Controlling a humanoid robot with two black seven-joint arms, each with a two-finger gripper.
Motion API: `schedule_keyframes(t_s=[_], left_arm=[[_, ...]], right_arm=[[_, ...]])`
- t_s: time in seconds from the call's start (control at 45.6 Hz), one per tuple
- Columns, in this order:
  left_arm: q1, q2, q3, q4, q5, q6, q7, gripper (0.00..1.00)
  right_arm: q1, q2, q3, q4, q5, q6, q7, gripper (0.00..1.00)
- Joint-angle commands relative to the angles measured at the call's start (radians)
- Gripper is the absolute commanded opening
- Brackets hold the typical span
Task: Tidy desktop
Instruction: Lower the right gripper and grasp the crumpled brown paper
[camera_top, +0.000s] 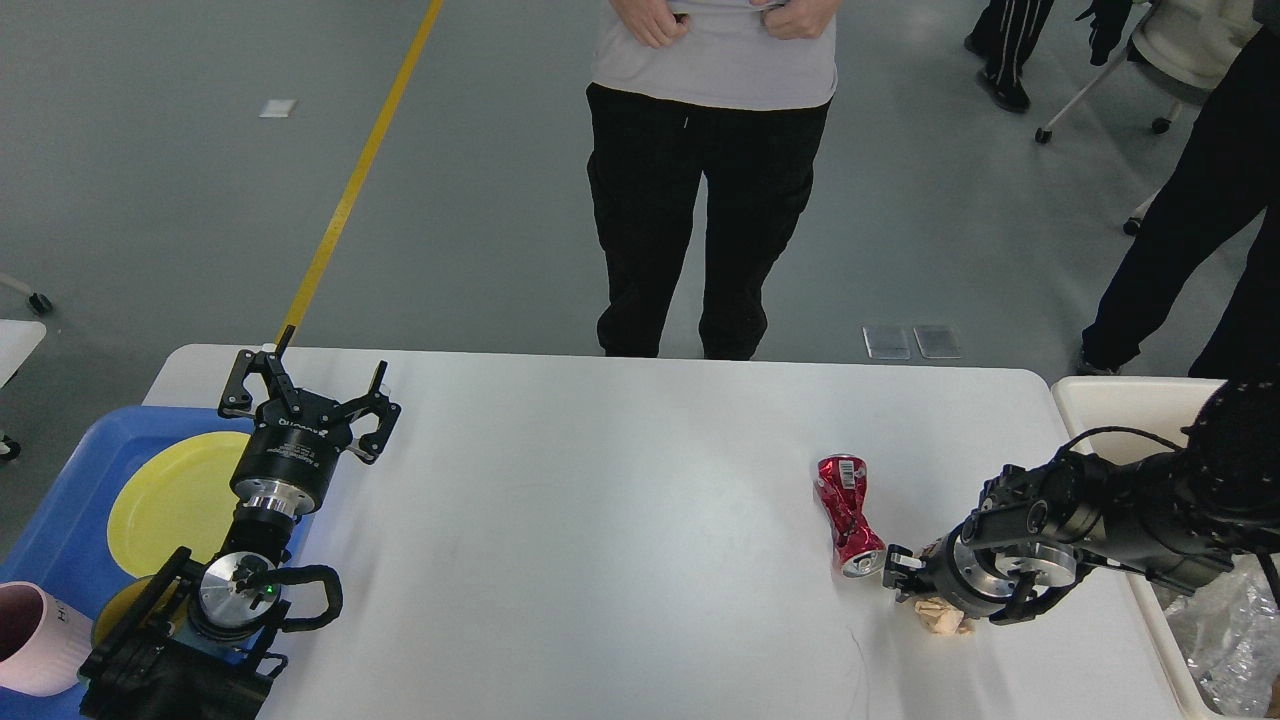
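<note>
The table (620, 520) is spreading across the lower half of the view, a broad white slab with rounded corners and a smooth matte top, its far edge running just in front of a standing person (715, 170) in a pale shirt and black trousers.

Right of centre, a crushed red metal can (846, 512) is lying on its side, pinched at the waist, its silvery end pointing toward the right hand (905, 578). That hand is hanging low over the table just beside the can's near end, its dark fingers too foreshortened to show whether they are parted. A crumpled tan scrap (940, 615) is sitting under it.

The left hand (312, 400) is hovering at the table's left edge with its black fingers spread wide, holding nothing. Beneath it a glossy blue tray (70, 500) is carrying a flat round yellow plate (175, 495) and a ribbed pink mug (35, 650). At far right a cream plastic bin (1120, 410) is holding crinkled clear film (1225, 640).
</note>
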Motion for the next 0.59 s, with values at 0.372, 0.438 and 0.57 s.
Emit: schedule_keyframes(t_s=[0.372, 0.438, 0.57], left_arm=[[0.000, 0.000, 0.000, 0.000, 0.000, -0.001, 0.000, 0.97], [0.000, 0.000, 0.000, -0.001, 0.000, -0.001, 0.000, 0.97], [0.000, 0.000, 0.000, -0.001, 0.000, 0.000, 0.001, 0.97]], right_arm=[[0.019, -0.029, -0.005, 0.006, 0.009, 0.012, -0.003, 0.00], [0.031, -0.033, -0.005, 0.016, 0.011, 0.019, -0.003, 0.00], [0.106, -0.067, -0.011, 0.063, 0.012, 0.062, -0.003, 0.00]])
